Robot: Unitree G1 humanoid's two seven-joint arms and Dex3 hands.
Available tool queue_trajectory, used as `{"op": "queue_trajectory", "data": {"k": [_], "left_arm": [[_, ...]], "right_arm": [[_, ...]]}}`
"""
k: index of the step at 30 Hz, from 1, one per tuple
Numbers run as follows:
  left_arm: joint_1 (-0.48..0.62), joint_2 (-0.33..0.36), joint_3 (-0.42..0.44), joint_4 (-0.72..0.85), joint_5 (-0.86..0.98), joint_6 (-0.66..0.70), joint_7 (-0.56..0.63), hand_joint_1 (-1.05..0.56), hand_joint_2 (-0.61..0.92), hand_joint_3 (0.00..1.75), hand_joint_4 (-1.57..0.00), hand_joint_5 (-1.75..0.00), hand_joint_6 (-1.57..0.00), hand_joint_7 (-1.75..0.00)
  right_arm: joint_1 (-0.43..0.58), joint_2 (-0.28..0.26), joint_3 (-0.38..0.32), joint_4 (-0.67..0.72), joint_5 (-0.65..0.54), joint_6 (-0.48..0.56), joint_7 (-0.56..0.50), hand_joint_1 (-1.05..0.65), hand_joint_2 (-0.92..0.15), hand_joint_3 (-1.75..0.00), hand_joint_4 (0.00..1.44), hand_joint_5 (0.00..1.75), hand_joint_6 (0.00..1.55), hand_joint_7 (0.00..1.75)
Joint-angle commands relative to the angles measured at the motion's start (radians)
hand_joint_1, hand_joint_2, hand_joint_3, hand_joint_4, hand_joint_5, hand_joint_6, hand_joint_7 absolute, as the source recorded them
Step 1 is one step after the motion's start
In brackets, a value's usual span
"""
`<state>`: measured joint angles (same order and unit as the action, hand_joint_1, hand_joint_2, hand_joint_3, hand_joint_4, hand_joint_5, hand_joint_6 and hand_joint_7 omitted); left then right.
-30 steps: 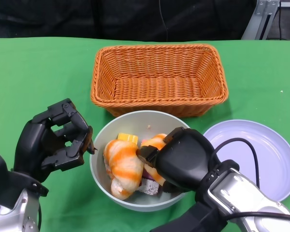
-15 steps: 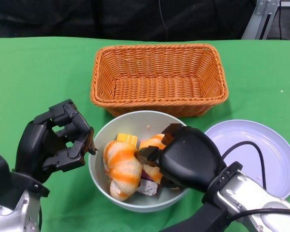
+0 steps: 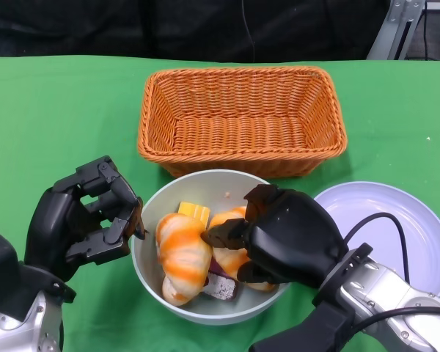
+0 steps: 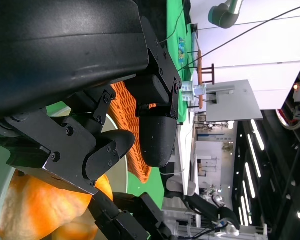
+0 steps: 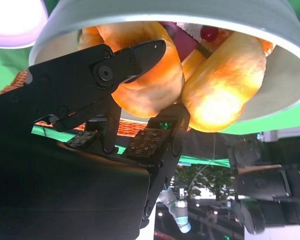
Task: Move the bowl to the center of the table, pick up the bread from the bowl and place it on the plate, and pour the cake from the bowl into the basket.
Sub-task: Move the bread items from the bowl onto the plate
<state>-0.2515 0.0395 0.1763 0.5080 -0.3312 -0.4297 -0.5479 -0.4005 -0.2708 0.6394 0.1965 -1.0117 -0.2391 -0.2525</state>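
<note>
Green cloth covers the table (image 3: 51, 103). Near edge: the bowl (image 3: 158, 209) has shifted slightly toward the left hand (image 3: 88, 220) since a second ago; that hand's fingers are closed by the rim, not steadying it. The right hand (image 3: 268, 235) has drawn back slightly, fingers partly open around one bread (image 5: 150, 85). Judged: grasp not yet made, lift pending. A second bread (image 3: 182, 253) is crowded against it, with cake (image 3: 194, 213) beneath, and may be dragged along. The plate (image 3: 396, 220) lies just right; the basket (image 3: 242, 117) stands behind, toward the far edge.
</note>
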Motion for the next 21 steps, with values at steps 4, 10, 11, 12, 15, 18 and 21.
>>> {"op": "queue_trajectory", "data": {"k": [4, 10, 11, 12, 15, 18, 21], "left_arm": [[-0.014, 0.015, 0.006, 0.031, 0.007, -0.034, 0.001, -0.01, 0.64, 0.96, -0.80, -1.70, -0.78, -1.48], [-0.020, 0.016, 0.009, 0.042, -0.010, -0.021, -0.013, -0.01, 0.66, 0.95, -0.81, -1.69, -0.79, -1.45], [-0.020, 0.016, 0.009, 0.044, -0.012, -0.020, -0.016, -0.01, 0.65, 0.96, -0.81, -1.69, -0.80, -1.44], [-0.021, 0.016, 0.009, 0.044, -0.014, -0.020, -0.017, -0.01, 0.65, 0.96, -0.81, -1.69, -0.80, -1.44], [-0.021, 0.016, 0.010, 0.045, -0.015, -0.020, -0.018, -0.01, 0.64, 0.98, -0.82, -1.68, -0.80, -1.43], [-0.022, 0.016, 0.011, 0.045, -0.015, -0.019, -0.019, -0.02, 0.63, 1.00, -0.82, -1.67, -0.80, -1.43], [-0.022, 0.016, 0.011, 0.045, -0.015, -0.019, -0.019, -0.02, 0.62, 1.02, -0.83, -1.67, -0.80, -1.44]], "right_arm": [[-0.021, -0.003, -0.020, 0.046, 0.043, -0.080, -0.055, -0.34, -0.87, 0.00, 0.83, 1.02, 1.17, 0.03], [-0.044, -0.009, -0.058, 0.056, 0.066, -0.140, -0.104, -0.29, -0.88, 0.00, 0.82, 1.15, 1.20, 0.04], [-0.048, -0.008, -0.062, 0.061, 0.063, -0.148, -0.116, -0.28, -0.89, -0.01, 0.82, 1.19, 1.21, 0.05], [-0.050, -0.007, -0.065, 0.066, 0.061, -0.154, -0.123, -0.28, -0.89, -0.01, 0.82, 1.21, 1.21, 0.06], [-0.052, -0.003, -0.076, 0.070, 0.070, -0.170, -0.139, -0.27, -0.90, -0.01, 0.82, 1.24, 1.23, 0.07], [-0.053, 0.001, -0.085, 0.074, 0.074, -0.181, -0.146, -0.26, -0.91, -0.01, 0.83, 1.25, 1.23, 0.07], [-0.053, 0.003, -0.089, 0.077, 0.072, -0.186, -0.147, -0.26, -0.91, -0.01, 0.83, 1.26, 1.23, 0.08]]}}
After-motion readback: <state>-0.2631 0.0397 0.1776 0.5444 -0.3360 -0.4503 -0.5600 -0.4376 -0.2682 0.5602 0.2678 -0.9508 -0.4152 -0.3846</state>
